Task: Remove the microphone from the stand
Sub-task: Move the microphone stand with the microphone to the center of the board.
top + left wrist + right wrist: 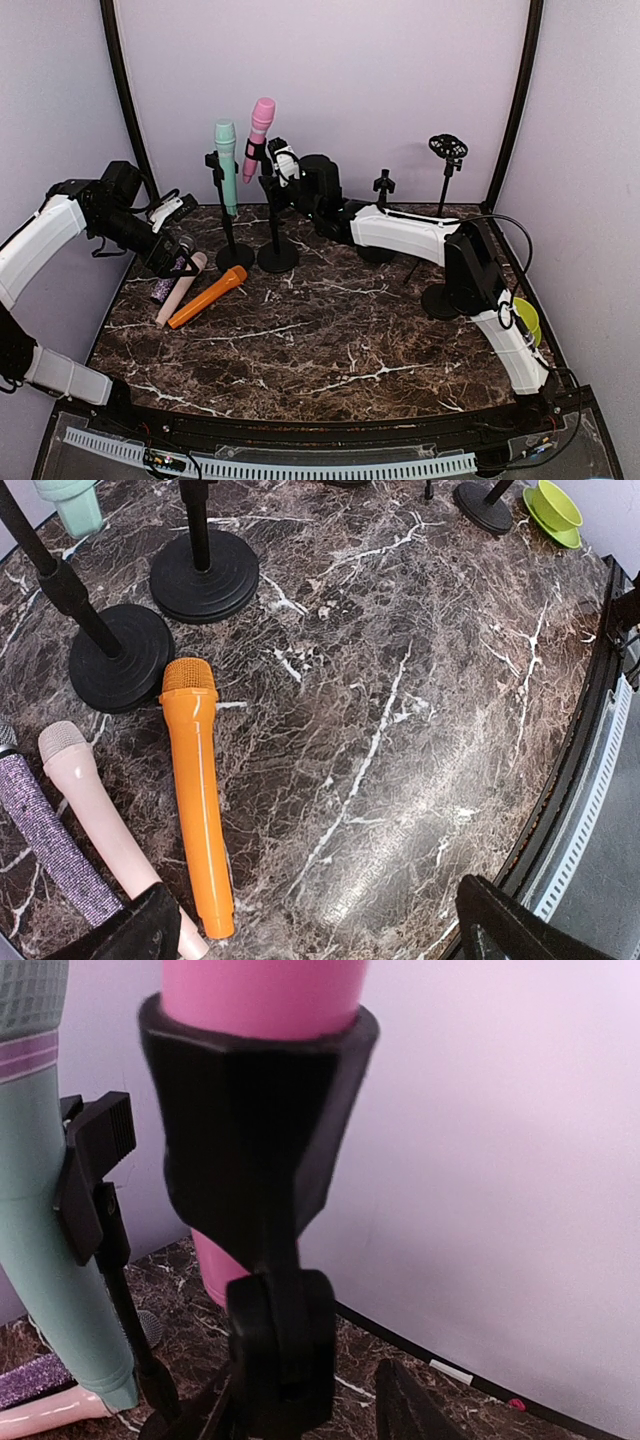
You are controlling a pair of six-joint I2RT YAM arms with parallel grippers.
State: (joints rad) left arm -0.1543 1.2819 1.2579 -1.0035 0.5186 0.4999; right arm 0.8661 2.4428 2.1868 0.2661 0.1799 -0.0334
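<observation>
Nearest, on the dark marble desk, three loose microphones are seen lying side by side: an orange microphone, a pale pink microphone and a sparkly purple microphone. The left end effector is held above them with its fingers spread wide and nothing in it. Farther back, a mint microphone is kept upright in its own holder. Right beside it the pink microphone is found, sitting tilted in the black clip at the top of the stand, head up, with its tail poking out below the clip. The right end effector is placed just beside the clip. It is not clenched on anything yet. The step in hand is judged to be the taking hold of the clip's joint on the stand. Next, the joint must be gripped firmly, so the stand is not tipped over. The microphone is smooth, round and bright pink, and it looks a snug fit.
</observation>
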